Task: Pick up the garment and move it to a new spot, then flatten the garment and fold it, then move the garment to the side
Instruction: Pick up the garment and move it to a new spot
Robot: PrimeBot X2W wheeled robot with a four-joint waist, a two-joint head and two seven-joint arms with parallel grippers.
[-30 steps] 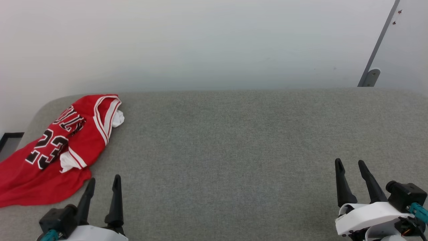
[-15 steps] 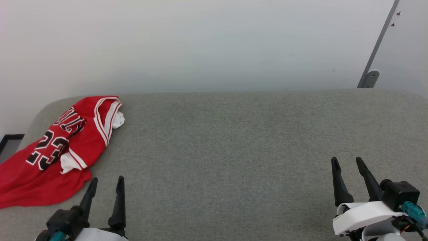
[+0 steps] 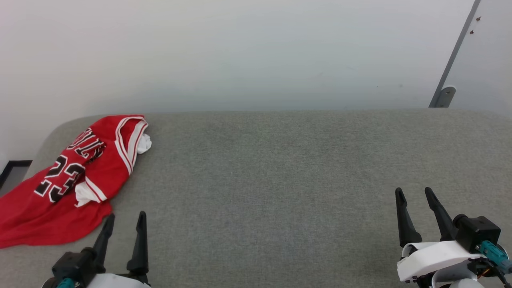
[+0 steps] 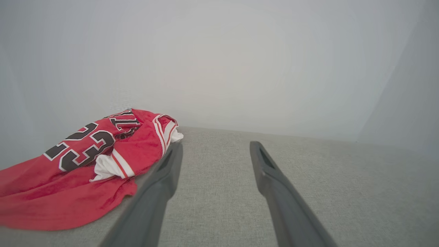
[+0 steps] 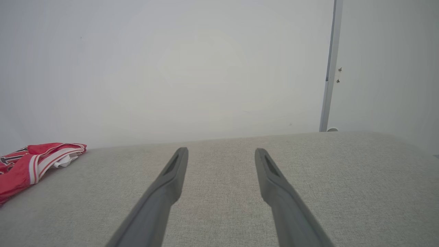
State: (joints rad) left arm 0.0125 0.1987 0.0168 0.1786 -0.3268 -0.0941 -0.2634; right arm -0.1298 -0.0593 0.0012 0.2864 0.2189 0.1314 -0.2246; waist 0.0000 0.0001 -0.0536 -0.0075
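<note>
step: pickup not started, I'd say. The jersey just lies there crumpled
garment: the garment (image 3: pixel 60 184) sits at the far left end of the grey cushion (image 3: pixel 260 180)
left gripper: left gripper (image 3: pixel 125 216) spread wide, empty, just beside the near hem, not touching
right gripper: right gripper (image 3: pixel 413 191) also spread wide and empty, well apart on the right
next: probably the left arm reaches left, drops onto a bunched fold and pinches it

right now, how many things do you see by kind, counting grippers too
jersey: 1
grippers: 2, left gripper and right gripper, both open
total: 3
</note>
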